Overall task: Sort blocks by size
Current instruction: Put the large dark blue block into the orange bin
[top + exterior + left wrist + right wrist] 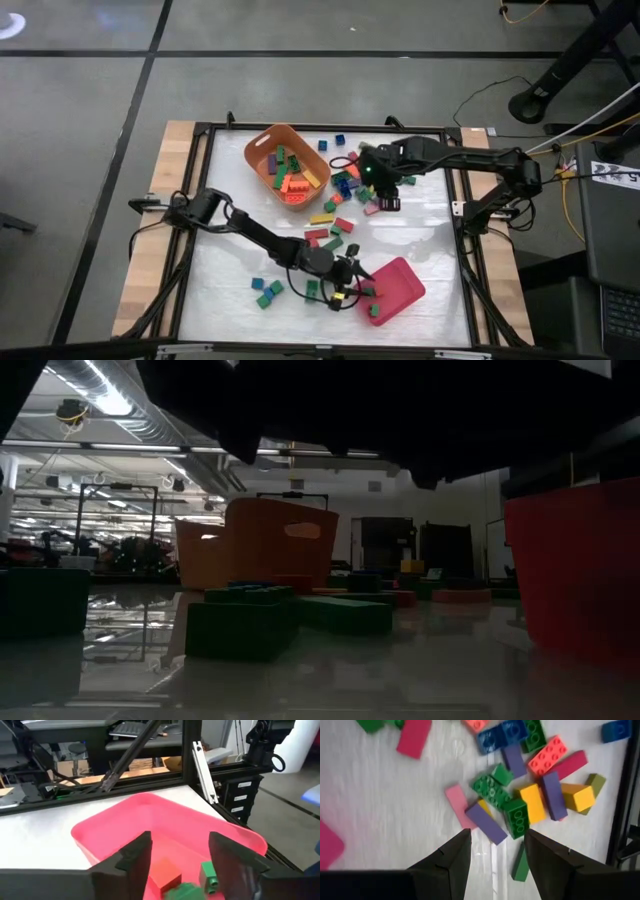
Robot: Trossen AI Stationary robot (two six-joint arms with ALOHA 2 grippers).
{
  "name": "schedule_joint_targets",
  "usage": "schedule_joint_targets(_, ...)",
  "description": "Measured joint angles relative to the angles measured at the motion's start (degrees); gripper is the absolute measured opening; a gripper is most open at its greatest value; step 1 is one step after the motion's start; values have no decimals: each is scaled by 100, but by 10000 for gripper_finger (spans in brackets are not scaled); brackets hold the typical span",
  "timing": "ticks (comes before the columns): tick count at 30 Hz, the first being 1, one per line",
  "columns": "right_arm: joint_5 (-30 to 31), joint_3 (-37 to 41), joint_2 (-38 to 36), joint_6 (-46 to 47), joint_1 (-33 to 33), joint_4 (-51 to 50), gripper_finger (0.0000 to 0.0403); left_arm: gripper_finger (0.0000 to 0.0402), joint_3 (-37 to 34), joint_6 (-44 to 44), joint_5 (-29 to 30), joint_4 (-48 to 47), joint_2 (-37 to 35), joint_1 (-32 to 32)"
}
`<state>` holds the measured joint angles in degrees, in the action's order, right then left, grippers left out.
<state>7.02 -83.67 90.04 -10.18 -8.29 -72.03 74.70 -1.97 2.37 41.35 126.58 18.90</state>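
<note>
Blocks (520,805) heaped near table's right rail (622,805)

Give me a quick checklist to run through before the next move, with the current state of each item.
1. Left gripper over the pink tray: ok, fingers spread above its inside.
2. Left gripper empty: not ok, a green block still sits between its fingers.
3. Small blocks in the tray: ok, a red block and a green block lie on its floor.
4. Right gripper open above the block pile: ok, nothing held.
5. Orange tub already holds long blocks: ok, seen from above.
6. Loose blocks left on the table: not ok, many remain unsorted.
</note>
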Motion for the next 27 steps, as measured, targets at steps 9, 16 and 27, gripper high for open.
schedule_joint_targets(9,73,1067,0,-392,0,157,182,194,0,-716,118,-1224,-640,-254)
schedule_joint_targets(16,301,1818,0,-850,-1,935,182,181,0,-714,143,-3322,-1518,-696)
schedule_joint_targets(27,331,2459,7,-1701,-162,2184,182,172,-562,-700,133,-4247,-2083,-1328)
